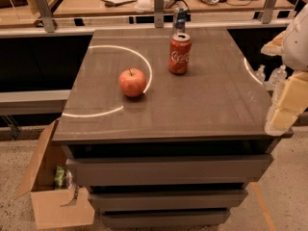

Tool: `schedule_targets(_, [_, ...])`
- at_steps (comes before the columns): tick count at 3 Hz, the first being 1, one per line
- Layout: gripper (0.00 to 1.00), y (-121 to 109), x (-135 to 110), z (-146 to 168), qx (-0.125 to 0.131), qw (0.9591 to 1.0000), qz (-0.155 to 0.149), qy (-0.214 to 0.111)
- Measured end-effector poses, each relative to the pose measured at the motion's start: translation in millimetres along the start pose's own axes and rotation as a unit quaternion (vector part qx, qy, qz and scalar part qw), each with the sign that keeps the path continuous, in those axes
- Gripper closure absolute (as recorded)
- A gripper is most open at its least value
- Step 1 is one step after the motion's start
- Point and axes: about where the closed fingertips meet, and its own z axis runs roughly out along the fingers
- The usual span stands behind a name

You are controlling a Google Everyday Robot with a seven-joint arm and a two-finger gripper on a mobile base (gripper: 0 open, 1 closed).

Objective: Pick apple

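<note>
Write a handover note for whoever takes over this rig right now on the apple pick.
Claw: at the right edge of the view, by the cabinet top's right edge, well away from the apple.
Apple: sitting stem up on the cabinet top, left of centre; a cola can stands behind it to the right, apart.
Done: no grasp yet.
Left: reach over, grip the apple, lift.

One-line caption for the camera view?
Apple and can stand apart on the cabinet; gripper at the picture's right edge, touching neither.
</note>
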Motion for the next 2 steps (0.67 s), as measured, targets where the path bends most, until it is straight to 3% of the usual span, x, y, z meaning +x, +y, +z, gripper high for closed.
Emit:
schedule_targets(1, [0.0, 0.0, 0.0, 0.0, 0.0, 1.0, 0.0, 0.0])
schedule_targets(2, [0.0, -4.8, -40.7, 27.9, -0.047, 0.9933, 0.043, -0.097])
